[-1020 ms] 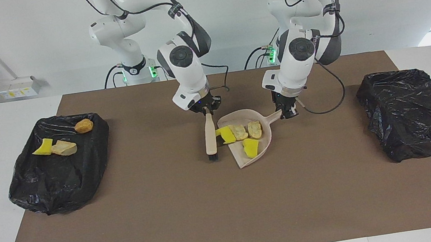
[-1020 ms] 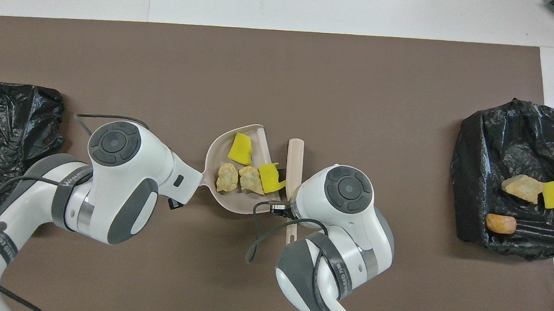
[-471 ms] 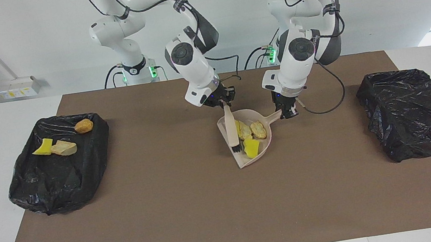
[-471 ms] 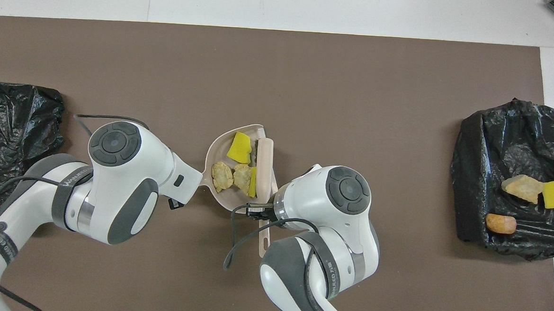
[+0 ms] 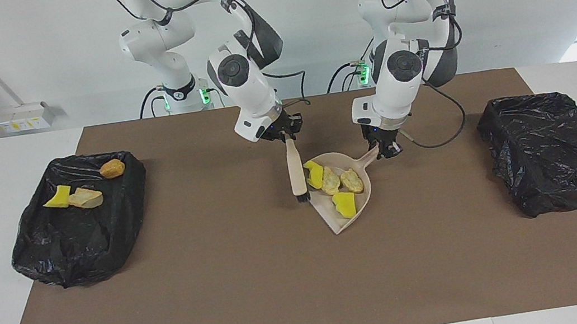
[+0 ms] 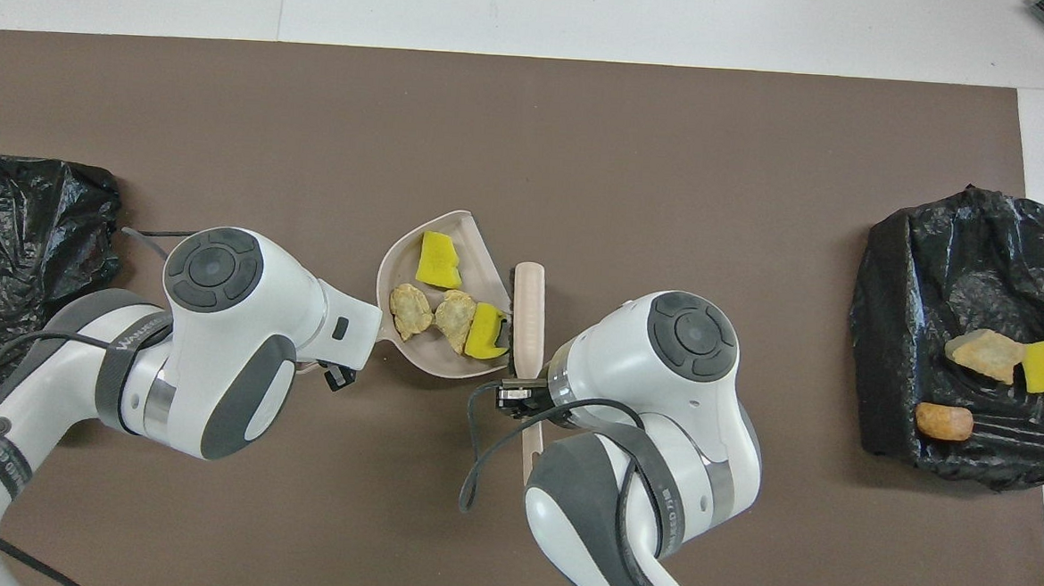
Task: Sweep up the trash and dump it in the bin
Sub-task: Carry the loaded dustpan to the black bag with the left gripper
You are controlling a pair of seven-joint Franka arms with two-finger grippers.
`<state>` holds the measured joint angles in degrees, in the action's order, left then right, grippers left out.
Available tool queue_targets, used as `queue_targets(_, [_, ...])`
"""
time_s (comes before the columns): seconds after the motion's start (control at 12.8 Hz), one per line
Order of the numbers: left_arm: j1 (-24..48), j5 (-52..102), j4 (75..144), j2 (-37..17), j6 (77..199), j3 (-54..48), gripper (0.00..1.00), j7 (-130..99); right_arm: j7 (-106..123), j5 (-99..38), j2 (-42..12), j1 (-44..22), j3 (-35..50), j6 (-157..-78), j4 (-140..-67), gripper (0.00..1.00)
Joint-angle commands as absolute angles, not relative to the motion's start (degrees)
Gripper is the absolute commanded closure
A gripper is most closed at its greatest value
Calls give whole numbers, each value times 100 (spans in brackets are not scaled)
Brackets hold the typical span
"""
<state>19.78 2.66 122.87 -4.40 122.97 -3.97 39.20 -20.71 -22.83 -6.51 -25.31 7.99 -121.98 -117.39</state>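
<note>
A beige dustpan (image 5: 330,216) (image 6: 480,271) sits at the middle of the brown mat. It holds trash: two yellow chunks (image 5: 314,174) (image 5: 345,204) and two tan lumps (image 5: 330,180) (image 5: 351,181). My left gripper (image 5: 387,148) is shut on the dustpan's handle (image 5: 370,157). My right gripper (image 5: 285,132) is shut on a beige brush (image 5: 296,169) (image 6: 528,316). The brush hangs bristles down beside the pan's open edge, toward the right arm's end. The black-lined bin (image 5: 79,236) (image 6: 979,263) at that end holds a yellow chunk (image 5: 58,197), a tan lump (image 5: 84,197) and a brown lump (image 5: 112,168).
A second black-lined bin (image 5: 552,153) (image 6: 24,249) stands at the left arm's end of the table. The brown mat (image 5: 283,287) covers most of the white table. Cables hang from both wrists.
The brush pushed the outer yellow chunk into the dustpan, then drew back out to the pan's open edge. The dustpan has turned a little with the left gripper.
</note>
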Motion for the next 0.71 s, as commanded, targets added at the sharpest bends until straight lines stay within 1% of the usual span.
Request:
queue_targets(0.0, [1811, 429, 12340, -457, 12480, -369, 100, 3481, -2013, -2320, -642, -2505, 861, -12208, -11602, 100])
queue_targets(0.24, [1784, 668, 12305, -457, 12472, -343, 100, 3454, -1995, -2268, -502, -2435, 826, -11884, -11356, 100])
queue_targets(0.55, [1355, 668, 12068, -343, 12297, -343, 100, 2901, -2135, -1865, -159, -2224, 782, -11339, -11355, 100])
queue_targets(0.63, [1249, 668, 11928, -317, 12061, -334, 100, 2787, -2466, -1663, -132, -2258, 791, -11303, -11355, 100])
